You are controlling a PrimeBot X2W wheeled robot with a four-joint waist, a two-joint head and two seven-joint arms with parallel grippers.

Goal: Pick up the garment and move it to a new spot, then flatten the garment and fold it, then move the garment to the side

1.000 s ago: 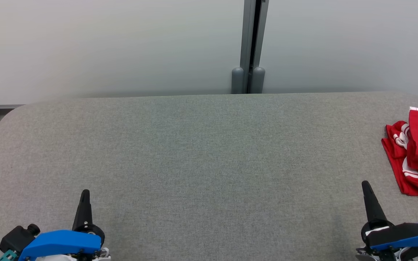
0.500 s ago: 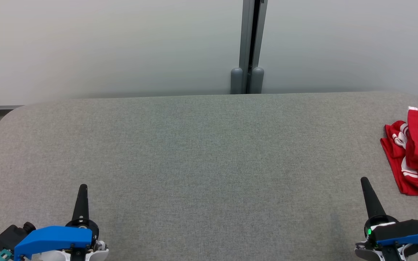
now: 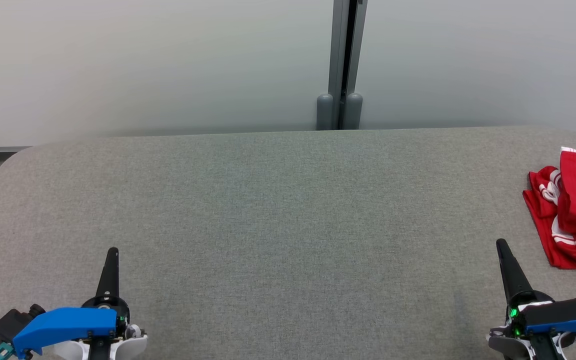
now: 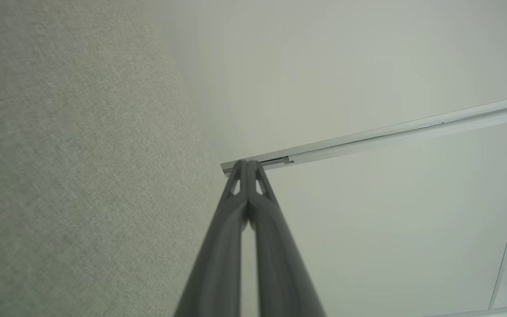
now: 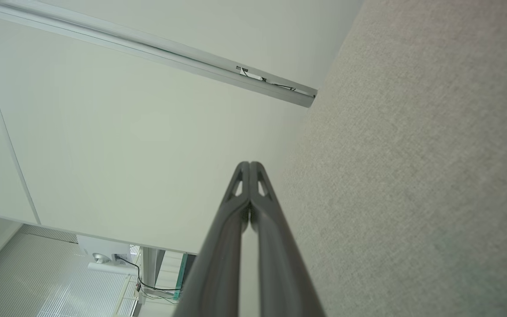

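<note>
At the lower left of the head view, the left end effector sits low over the grey fabric-covered table. It is clenched on nothing, its two dark fingers pressed into one spike that points toward the table's far edge. The left wrist view shows those fingers meeting at the tips, with the table's weave to their left and a pale wall with a metal rail beyond. The tips do not touch the cloth.

The middle of the table is bare grey fabric. Behind its far edge stands a pale wall, split by a grey upright post.

At the lower right, the right end effector is likewise clenched and holds nothing, its fingers angled slightly leftward. In the right wrist view its fingertips are closed together.

The garment, red with white stripes, lies folded in a flat stack at the table's right side. It is cut off by the picture's edge, beyond and to the right of the right end effector, near it but apart.
</note>
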